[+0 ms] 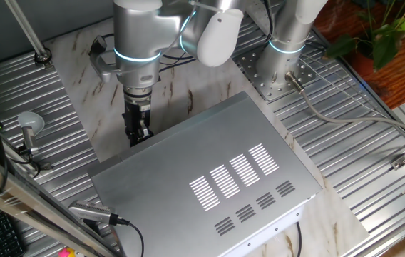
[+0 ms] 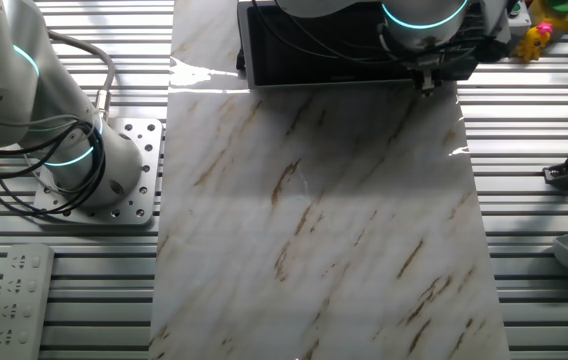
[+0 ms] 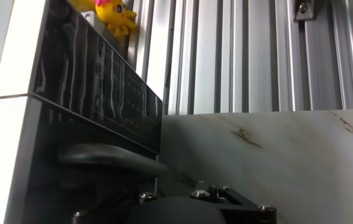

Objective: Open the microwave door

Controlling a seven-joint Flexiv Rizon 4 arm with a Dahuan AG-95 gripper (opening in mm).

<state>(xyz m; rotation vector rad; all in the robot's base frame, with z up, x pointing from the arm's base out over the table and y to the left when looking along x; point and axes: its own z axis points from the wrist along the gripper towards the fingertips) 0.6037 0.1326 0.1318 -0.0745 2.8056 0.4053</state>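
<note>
Microwave, large silver-grey sheet-metal box (image 1: 209,182) with white vent slots on top, sits at the far end of the marbled table (image 2: 324,220) in the other fixed view. Glossy black door panel (image 3: 96,93) looks shut, facing the open table, long axis horizontal along the box front. Gripper (image 1: 137,128) hangs just beside that face; finger spread cannot be judged. Judgement: door rigid, hinged, smooth and slippery; hook the dark curved handle (image 3: 111,158) rather than pinching glass.

microwave (image 1: 209,178) on table (image 2: 344,220) | hand (image 1: 137,132) at microwave door (image 2: 314,55)
</note>
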